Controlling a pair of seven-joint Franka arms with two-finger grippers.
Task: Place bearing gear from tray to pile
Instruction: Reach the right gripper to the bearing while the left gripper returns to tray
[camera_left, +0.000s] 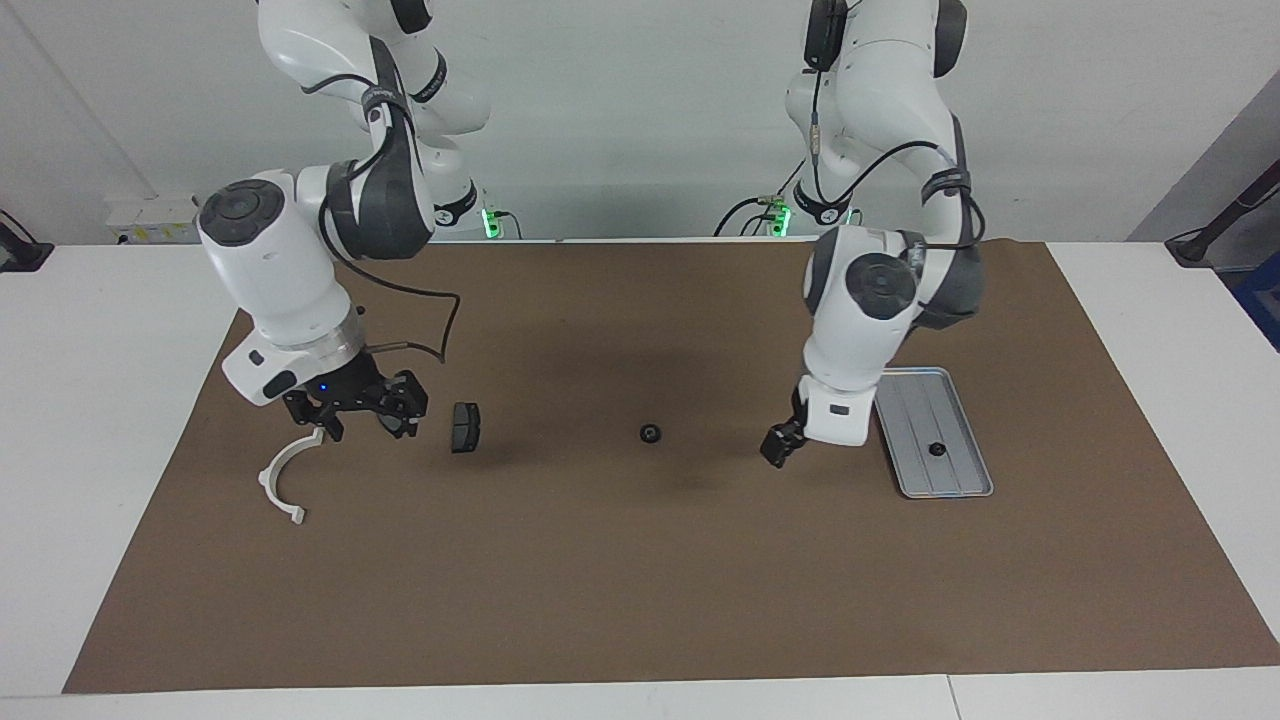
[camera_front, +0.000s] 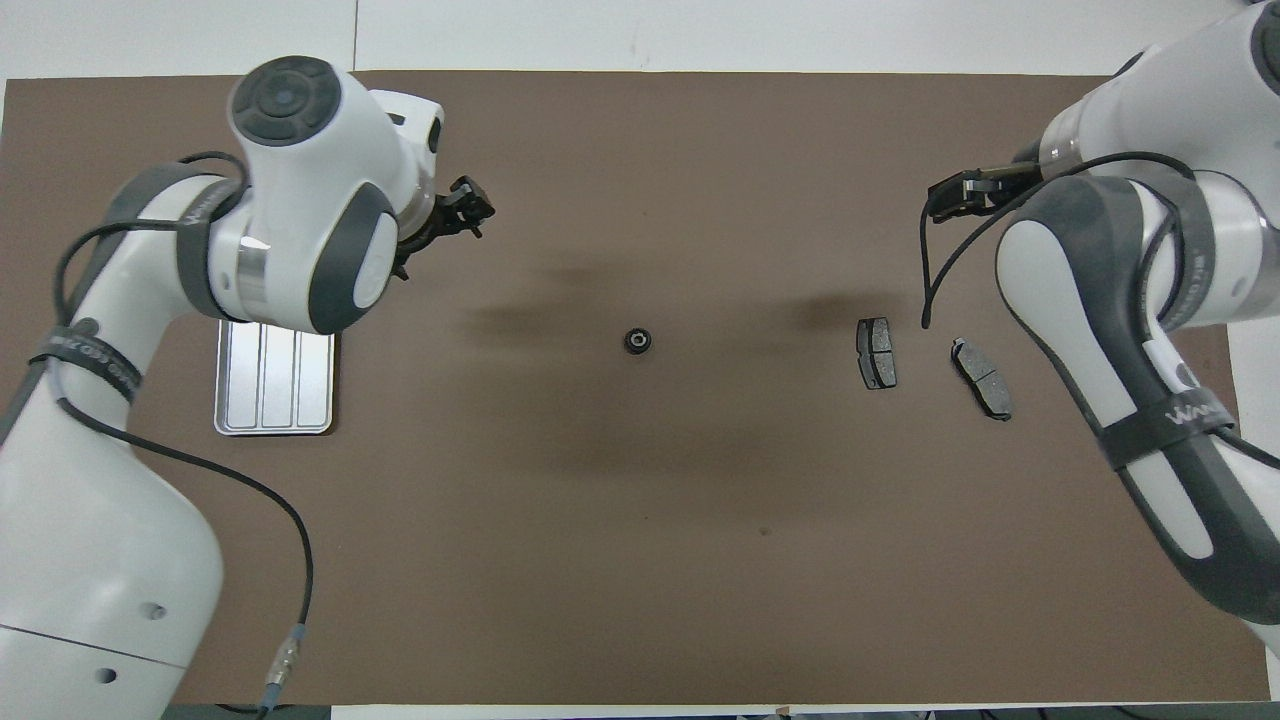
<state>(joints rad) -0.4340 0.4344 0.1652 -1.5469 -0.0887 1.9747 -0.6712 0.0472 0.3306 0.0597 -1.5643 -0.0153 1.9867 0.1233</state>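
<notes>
A small black bearing gear (camera_left: 650, 433) lies alone on the brown mat (camera_left: 640, 600) at the middle of the table, between the tray (camera_left: 960, 482) and the pile. A second small gear (camera_left: 937, 449) sits in the tray, toward the left arm's end.

The left gripper (camera_left: 780, 445) hangs low over the mat, at about nine o'clock from the tray in the facing view; its fingers are apart and hold nothing.

The right gripper (camera_left: 355, 418) hangs over the pile with its fingers spread and empty. It hides one brake pad in the facing view; the other pad (camera_left: 465, 427) lies at three o'clock from it and the white bracket (camera_left: 285, 475) at seven o'clock.
</notes>
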